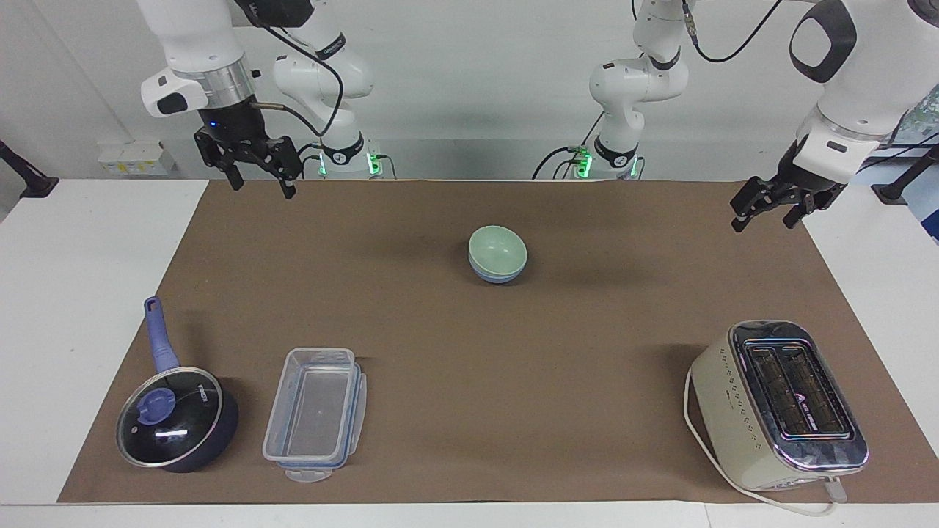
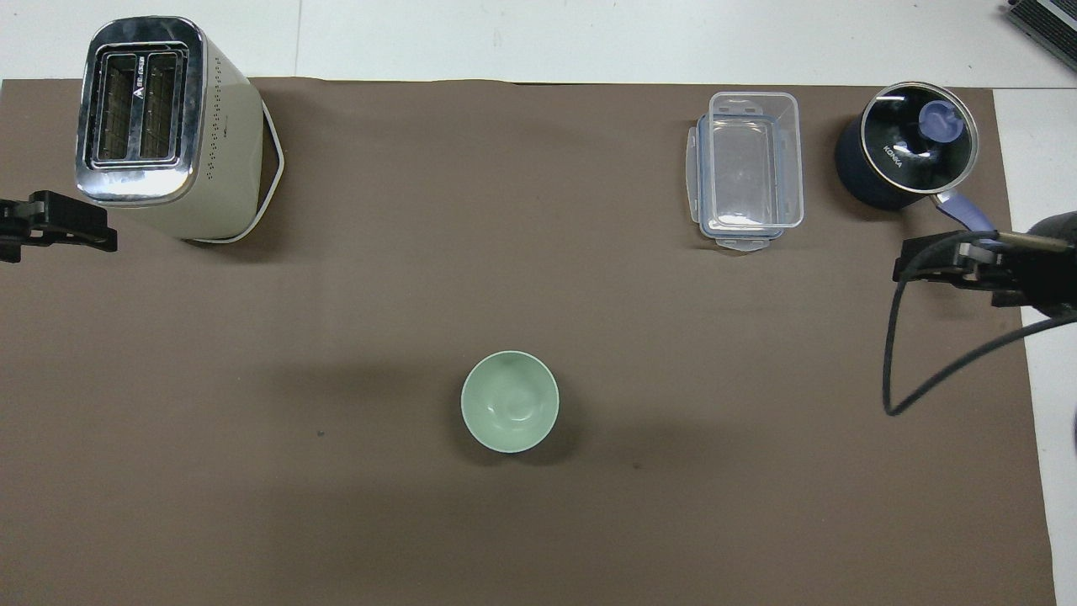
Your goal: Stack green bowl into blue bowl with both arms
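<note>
The pale green bowl [image 1: 497,248] sits nested inside the blue bowl [image 1: 499,276] in the middle of the brown mat. In the overhead view only the green bowl [image 2: 510,401] shows; the blue bowl is hidden under it. My right gripper [image 1: 262,187] hangs open and empty, high over the mat's edge toward the right arm's end, well apart from the bowls. In the overhead view, the right gripper [image 2: 917,265] covers part of the saucepan's handle. My left gripper [image 1: 763,222] waits open and empty over the mat's edge at the left arm's end, beside the toaster, and the left gripper [image 2: 84,231] shows likewise from overhead.
A cream toaster [image 1: 779,403] with its cord stands farther from the robots at the left arm's end. A clear plastic container [image 1: 317,413] and a dark blue saucepan with a glass lid [image 1: 172,418] stand farther out at the right arm's end.
</note>
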Controlling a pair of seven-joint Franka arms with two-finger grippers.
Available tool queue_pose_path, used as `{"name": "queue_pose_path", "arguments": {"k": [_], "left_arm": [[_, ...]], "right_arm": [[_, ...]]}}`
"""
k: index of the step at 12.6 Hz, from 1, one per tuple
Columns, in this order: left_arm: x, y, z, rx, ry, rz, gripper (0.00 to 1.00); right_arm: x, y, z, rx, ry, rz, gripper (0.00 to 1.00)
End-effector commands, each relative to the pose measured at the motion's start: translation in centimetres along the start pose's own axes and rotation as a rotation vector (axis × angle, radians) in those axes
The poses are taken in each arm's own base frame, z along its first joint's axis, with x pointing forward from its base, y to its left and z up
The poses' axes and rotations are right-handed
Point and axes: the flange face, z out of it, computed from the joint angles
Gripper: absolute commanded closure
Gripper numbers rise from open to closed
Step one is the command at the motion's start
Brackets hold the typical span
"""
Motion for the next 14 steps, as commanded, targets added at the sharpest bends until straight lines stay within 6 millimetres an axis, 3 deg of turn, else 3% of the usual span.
{"name": "queue_pose_path", "arguments": {"k": [1,8,14], "left_arm": [[-0.1,-0.2,-0.2,0.02,-0.011,-0.011,0.0],[-0.1,-0.2,-0.2,0.02,-0.011,-0.011,0.0],[-0.1,-0.2,-0.2,0.02,-0.011,-0.011,0.0]], "right_arm": [[1.8,1.6,-1.3,-0.025,-0.034,-0.034,0.0],[2.5,0.5,0.2,-0.033,-0.051,-0.054,0.0],[0.2,0.9,2.4,-0.044,-0.071,-0.084,0.0]]}}
